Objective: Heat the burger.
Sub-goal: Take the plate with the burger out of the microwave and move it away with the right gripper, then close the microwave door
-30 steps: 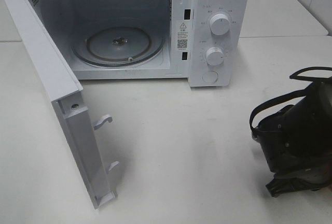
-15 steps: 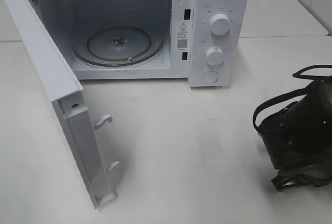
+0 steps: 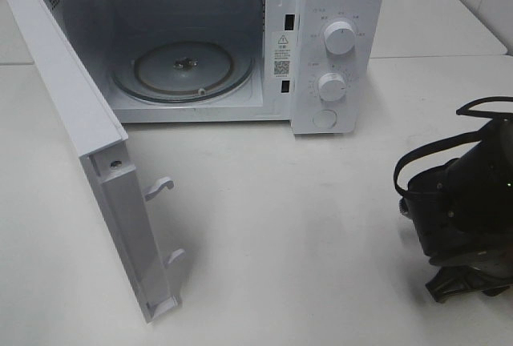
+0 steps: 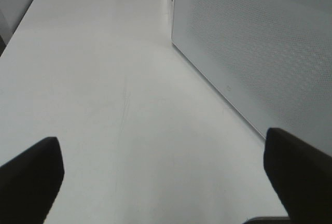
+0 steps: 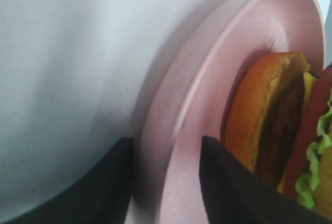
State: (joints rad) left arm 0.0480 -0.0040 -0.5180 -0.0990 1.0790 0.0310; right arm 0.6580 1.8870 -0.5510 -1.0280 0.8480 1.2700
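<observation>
A white microwave (image 3: 240,42) is seen on the table (image 3: 280,226) with its door (image 3: 88,154) swung wide open. The glass turntable (image 3: 183,71) lies bare inside. A black arm (image 3: 461,202) is seen at the right edge.

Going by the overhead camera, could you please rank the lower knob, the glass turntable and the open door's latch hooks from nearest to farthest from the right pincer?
1. Lower knob, on the panel at the microwave's right, nearest the right pincer.
2. Latch hooks, on the open door's edge at left.
3. Glass turntable, inside the cavity, farthest.
</observation>
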